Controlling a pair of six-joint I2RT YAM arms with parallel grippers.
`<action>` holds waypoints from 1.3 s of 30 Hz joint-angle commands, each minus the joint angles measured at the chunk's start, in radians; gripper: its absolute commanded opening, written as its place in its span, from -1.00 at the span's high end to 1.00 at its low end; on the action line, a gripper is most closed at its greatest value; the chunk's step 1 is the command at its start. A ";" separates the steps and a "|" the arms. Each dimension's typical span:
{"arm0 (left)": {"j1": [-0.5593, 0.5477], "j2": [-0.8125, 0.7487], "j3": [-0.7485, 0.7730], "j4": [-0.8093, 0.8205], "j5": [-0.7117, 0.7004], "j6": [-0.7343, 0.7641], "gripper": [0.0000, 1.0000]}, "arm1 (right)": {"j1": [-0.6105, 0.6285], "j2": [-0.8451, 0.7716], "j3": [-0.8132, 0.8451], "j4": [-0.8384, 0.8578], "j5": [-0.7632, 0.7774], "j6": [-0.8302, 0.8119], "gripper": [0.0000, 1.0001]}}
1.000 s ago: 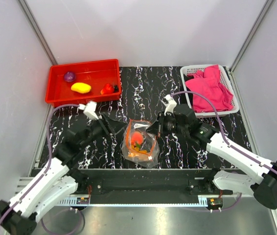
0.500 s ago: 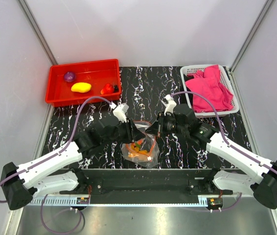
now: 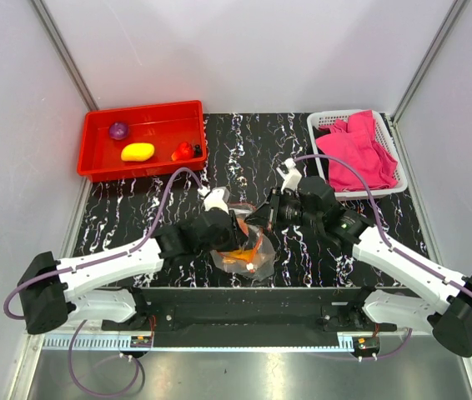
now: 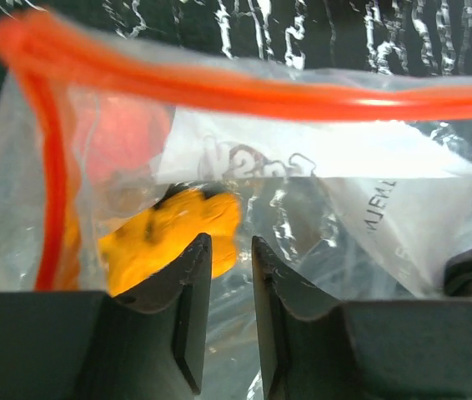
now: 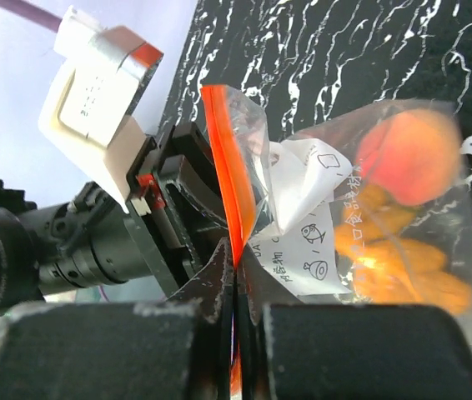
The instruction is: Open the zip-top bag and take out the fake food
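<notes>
A clear zip-top bag lay on the black marbled table, near the front edge and midway between the two arms. The right gripper had its jaws pressed together on the bag's orange-red zip strip, holding that lip up on edge. The left gripper reached into the bag's open mouth from the left, its jaws a narrow gap apart with nothing clearly clamped.

The bag looked thin, crinkly and very light, so it would probably slide or lift rather than resist a pull. The zip strip seemed the stiffest part and the surest place to take hold; the slick film below it could slip out of a pinch. The bag was already open. Some fake food remained inside: an orange ball and a cluster of orange bits. They looked like hard, smooth, light plastic, apt to roll.

A yellow piece, a purple piece and a red piece lay in the red tray at the far left. A pink cloth filled a white basket at the far right.

From above, both grippers covered the bag's mouth. The zip was parted. A printed paper slip and glare on the film hid part of the contents, and the left wrist view was blurred.
</notes>
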 commanded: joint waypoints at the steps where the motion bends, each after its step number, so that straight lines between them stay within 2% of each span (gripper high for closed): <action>1: -0.032 -0.002 0.044 -0.014 -0.162 0.067 0.42 | -0.006 -0.025 -0.020 0.081 -0.040 0.034 1.00; 8: -0.053 0.061 0.054 -0.014 -0.254 0.107 0.10 | -0.007 0.003 -0.040 0.138 -0.107 0.089 1.00; 11: -0.055 0.076 0.037 0.007 -0.280 0.102 0.10 | -0.006 0.012 -0.045 0.188 -0.127 0.124 1.00; 13: -0.058 0.072 0.018 0.059 -0.285 0.110 0.22 | -0.006 0.021 -0.045 0.213 -0.139 0.144 1.00; 20: -0.056 0.076 -0.043 0.135 -0.358 0.131 0.23 | -0.006 0.045 -0.045 0.265 -0.182 0.187 1.00; 25: -0.058 0.046 -0.051 0.078 -0.377 0.102 0.24 | -0.006 0.079 -0.052 0.351 -0.227 0.255 1.00; 32: -0.058 -0.091 -0.140 0.000 -0.418 -0.008 0.23 | -0.006 0.164 -0.054 0.506 -0.311 0.344 1.00; 35: -0.058 -0.119 -0.160 -0.002 -0.420 -0.005 0.18 | -0.007 0.171 -0.072 0.492 -0.310 0.324 1.00; 39: -0.058 -0.068 -0.137 -0.037 -0.452 -0.011 0.08 | -0.013 0.164 -0.117 0.486 -0.304 0.313 1.00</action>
